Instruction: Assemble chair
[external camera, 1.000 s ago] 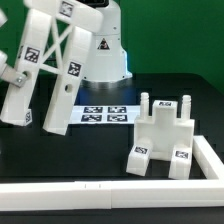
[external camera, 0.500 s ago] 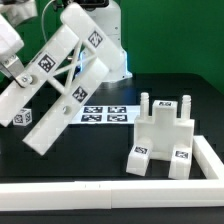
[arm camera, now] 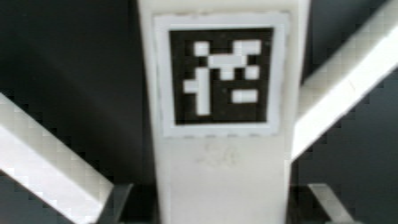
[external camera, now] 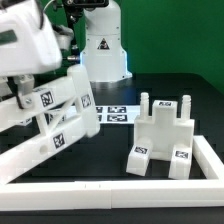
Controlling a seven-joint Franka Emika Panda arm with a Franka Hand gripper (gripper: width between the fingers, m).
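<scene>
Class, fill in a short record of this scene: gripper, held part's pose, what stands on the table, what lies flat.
gripper: gripper shut on the ladder-like chair part
held part's pose: tilted, at the exterior view's left
standing on the table: pegged chair block, pegs up, at the exterior view's right, apart from the held part
lying flat: marker board, farther back, between the two

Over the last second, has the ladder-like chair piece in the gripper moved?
Yes. The ladder-like chair piece has tipped from near upright to a low slant, one end now reaching the marker board in the exterior view.
</scene>
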